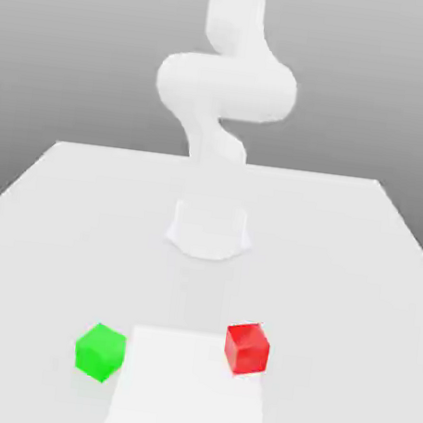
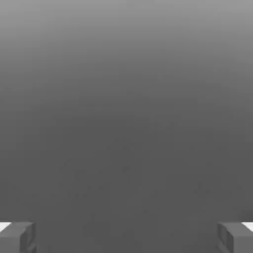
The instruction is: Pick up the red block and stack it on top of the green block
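Red cube block (image 1: 246, 348) sits on the pale grey flat surface (image 1: 67, 207), lower right of centre in the exterior view, at the edge of a whiter square patch (image 1: 189, 390). Green cube block (image 1: 100, 351) lies well apart, lower left. White arm (image 1: 225, 96) rises at upper centre. Hand view: gripper (image 2: 126, 237) fingers (image 2: 17, 237) spread wide apart, nothing between them, plain grey beyond

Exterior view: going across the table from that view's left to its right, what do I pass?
Green block → robot base, set farther back near the middle → red block. Both blocks sit on the table, apart from each other.
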You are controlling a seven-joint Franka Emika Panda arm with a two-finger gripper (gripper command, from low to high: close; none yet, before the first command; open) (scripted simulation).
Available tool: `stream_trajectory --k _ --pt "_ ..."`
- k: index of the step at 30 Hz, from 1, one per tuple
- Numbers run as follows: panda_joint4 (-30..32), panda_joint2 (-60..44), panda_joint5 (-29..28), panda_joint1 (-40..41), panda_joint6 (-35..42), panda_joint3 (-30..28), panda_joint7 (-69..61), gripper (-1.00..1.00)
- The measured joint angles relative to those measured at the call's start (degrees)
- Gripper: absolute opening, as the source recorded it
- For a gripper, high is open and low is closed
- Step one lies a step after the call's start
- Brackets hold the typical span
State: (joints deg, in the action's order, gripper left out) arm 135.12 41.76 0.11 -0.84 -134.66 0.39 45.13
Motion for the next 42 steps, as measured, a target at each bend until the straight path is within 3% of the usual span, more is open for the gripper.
stream_trajectory --k 17,24,25,32,38,42 --pt "27.01 -36.03 0.75 -6.6 -24.5 3.87 -5.95 0.0" --pt "27.02 -51.36 -2.48 -8.58 -37.11 1.82 -4.0 0.0" --pt "26.78 -53.13 -2.77 -9.03 -38.62 1.31 -3.78 -1.0" --pt "26.74 -53.42 -3.08 -8.97 -38.85 1.32 -3.52 -1.0" --pt "28.31 -42.43 -0.37 -8.51 -29.43 2.5 -5.49 -1.0" --pt "27.63 -38.72 -0.11 -4.99 -25.05 -0.02 -7.3 -1.0"
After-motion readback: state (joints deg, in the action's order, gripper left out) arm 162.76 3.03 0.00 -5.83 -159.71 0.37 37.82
